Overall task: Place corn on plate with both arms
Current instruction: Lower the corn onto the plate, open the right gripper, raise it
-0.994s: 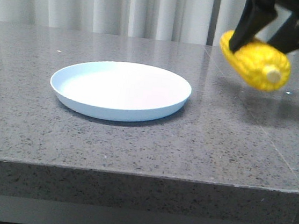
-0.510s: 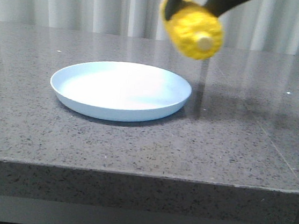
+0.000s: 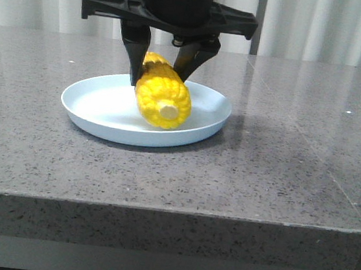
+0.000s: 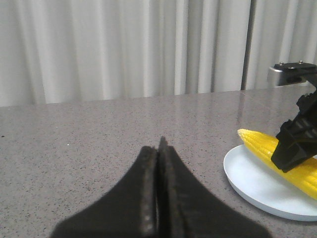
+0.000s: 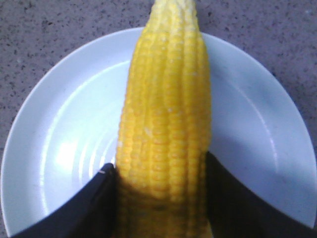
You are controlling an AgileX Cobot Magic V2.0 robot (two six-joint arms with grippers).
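In the front view the right gripper (image 3: 162, 64) comes down from the top edge, and the arm above it is cut off by the frame. Its two black fingers (image 3: 135, 55) stand on both sides of the corn (image 3: 162, 97) and hide the back part of the cob. The corn is clamped between them, with the pale stub end toward the camera. It is over the pale blue plate (image 3: 89, 108), low inside the rim; whether its underside touches the plate surface I cannot tell.

In the right wrist view the corn (image 5: 166, 134) runs along the middle of the plate (image 5: 59, 148), with its narrow tip reaching past the far rim. The lower end of the cob is cut off by the frame, and a dark finger (image 5: 96, 203) presses on each side of it.

The left gripper (image 4: 158, 198) is pressed closed and holds nothing. It is over the grey stone table (image 4: 74, 144), well apart from the plate (image 4: 252, 183). Here only part of the plate and corn (image 4: 262, 146) shows at the frame edge.
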